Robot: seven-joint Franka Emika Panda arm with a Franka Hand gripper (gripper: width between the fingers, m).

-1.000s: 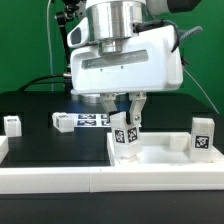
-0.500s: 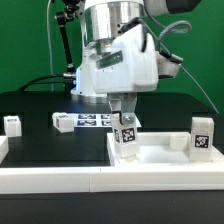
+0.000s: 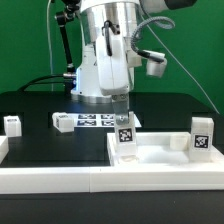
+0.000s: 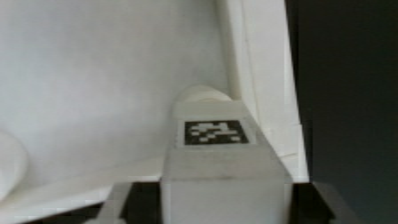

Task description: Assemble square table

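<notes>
The white square tabletop (image 3: 168,156) lies at the exterior view's right, its raised rim toward me. My gripper (image 3: 124,113) is shut on a white block leg (image 3: 125,140) that stands upright with its tag facing out, on the tabletop's corner at the exterior view's left. In the wrist view the leg (image 4: 221,150) fills the space between my dark fingers (image 4: 128,202), with the tabletop's floor (image 4: 107,90) and rim (image 4: 263,60) behind it. Another leg (image 3: 203,138) stands at the tabletop's far right. Two more legs (image 3: 11,124) (image 3: 64,121) rest on the black table.
The marker board (image 3: 96,120) lies behind the gripper on the black table. A long white border bar (image 3: 55,182) runs along the front edge. Cables hang behind the arm.
The wrist has turned about its vertical axis, from broad face on to edge on. The held leg stays upright at the same corner and has turned with it.
</notes>
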